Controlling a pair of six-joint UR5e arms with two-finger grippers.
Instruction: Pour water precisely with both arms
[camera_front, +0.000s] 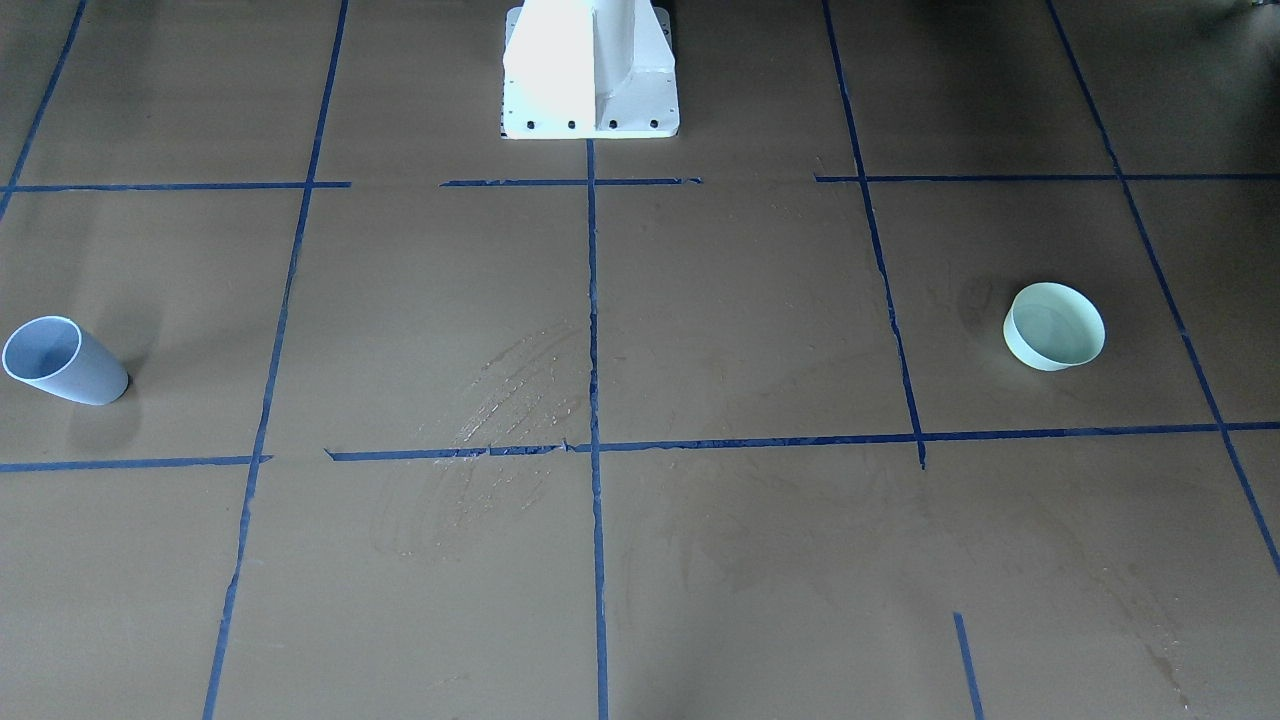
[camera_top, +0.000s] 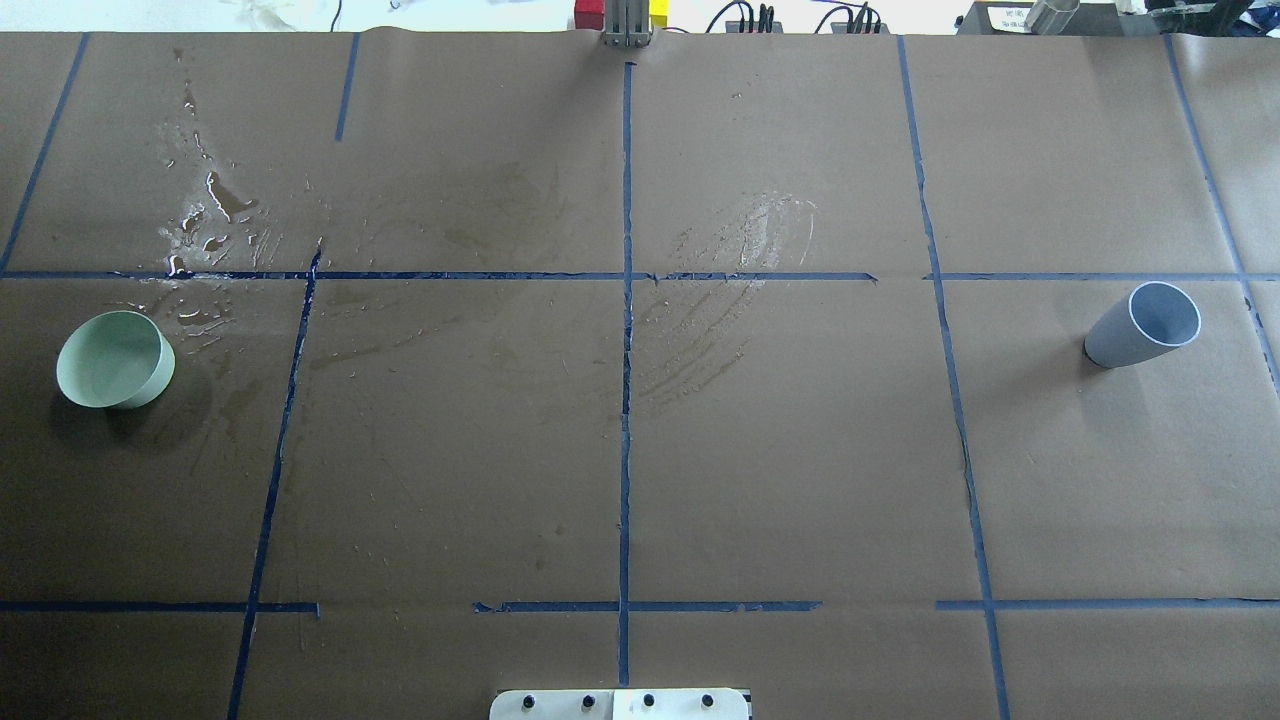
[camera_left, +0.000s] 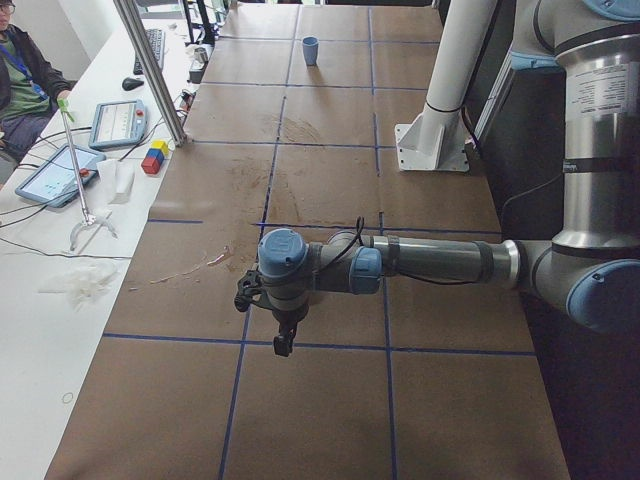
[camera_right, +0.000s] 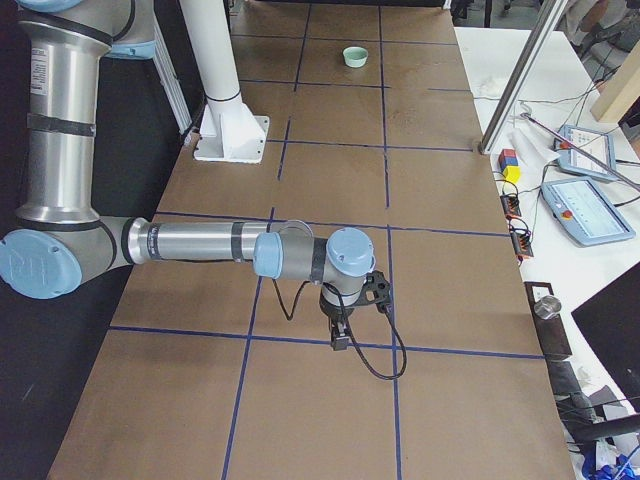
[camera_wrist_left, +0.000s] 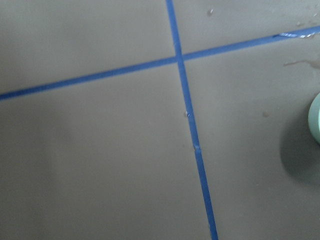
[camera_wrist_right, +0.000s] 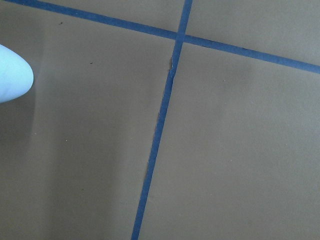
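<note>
A pale green bowl (camera_top: 112, 360) (camera_front: 1055, 327) stands at the table's left end; its rim edge (camera_wrist_left: 316, 120) shows in the left wrist view. At the right end stands a blue-grey cup (camera_top: 1143, 325) (camera_front: 65, 360) (camera_wrist_right: 12, 72). Whether either holds water I cannot tell. My left arm (camera_left: 430, 262) reaches over the table, its gripper (camera_left: 283, 340) pointing down above a tape line. The right arm (camera_right: 200, 243) does the same, its gripper (camera_right: 340, 335) hanging over the paper. Both grippers show only in the side views, so open or shut I cannot tell.
Spilled water (camera_top: 205, 215) lies beyond the bowl, and a wet smear (camera_top: 730, 270) marks the table's middle. The white pedestal (camera_front: 590, 70) stands at the robot's edge. Blue tape divides the brown paper. A side bench holds tablets (camera_left: 60, 175) and blocks (camera_left: 155, 158); a person (camera_left: 20, 80) sits there.
</note>
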